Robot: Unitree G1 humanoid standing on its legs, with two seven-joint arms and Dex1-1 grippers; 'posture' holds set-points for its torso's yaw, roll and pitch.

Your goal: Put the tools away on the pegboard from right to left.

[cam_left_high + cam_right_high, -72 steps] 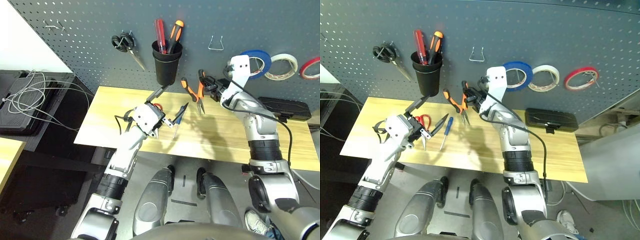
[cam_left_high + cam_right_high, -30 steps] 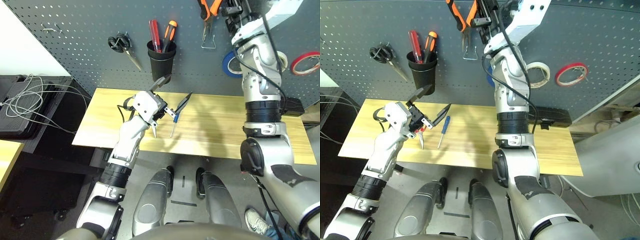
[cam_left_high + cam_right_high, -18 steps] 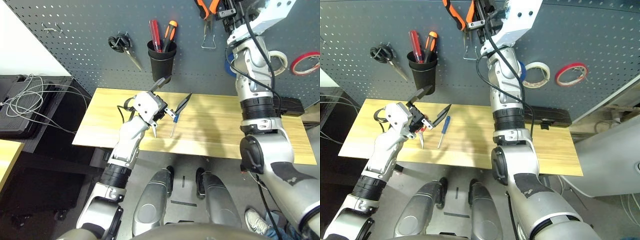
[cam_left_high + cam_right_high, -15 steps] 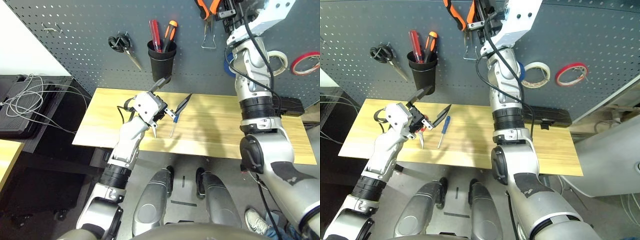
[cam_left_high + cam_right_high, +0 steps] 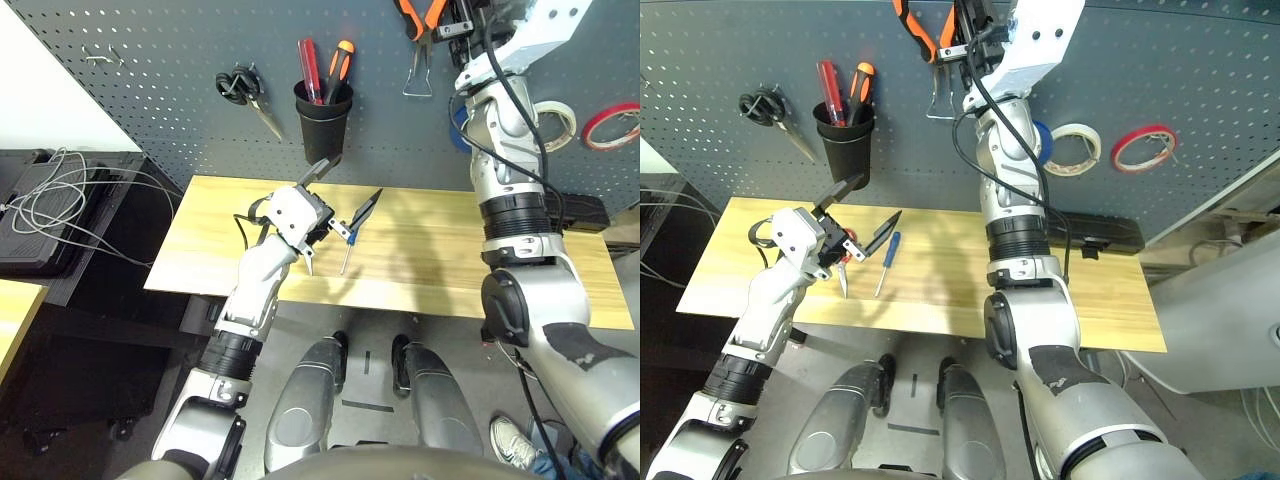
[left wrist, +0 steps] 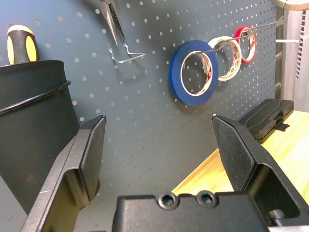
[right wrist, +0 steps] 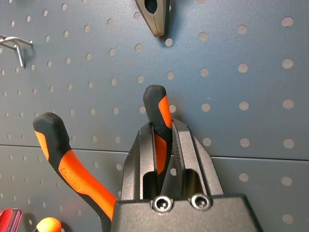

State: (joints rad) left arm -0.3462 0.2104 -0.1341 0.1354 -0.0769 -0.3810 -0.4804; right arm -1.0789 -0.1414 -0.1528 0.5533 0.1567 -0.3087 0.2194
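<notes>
Right wrist view: pegboard [image 7: 241, 58] apparently just behind claw-held pliers [image 7: 72, 169]

This looks like a workshop or robotics lab. A grey pegboard [image 5: 150, 110] on the wall carries hooks, tape rolls [image 5: 1145, 146], scissors [image 5: 245, 90] and a black cup [image 5: 322, 115] of screwdrivers above a wooden workbench [image 5: 430, 260]; loose cables [image 5: 60, 190] lie beside it.

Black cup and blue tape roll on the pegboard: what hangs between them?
In the left wrist view, a wire hook sits between the black cup and blue tape roll, with the pliers' nose just above it.
</notes>
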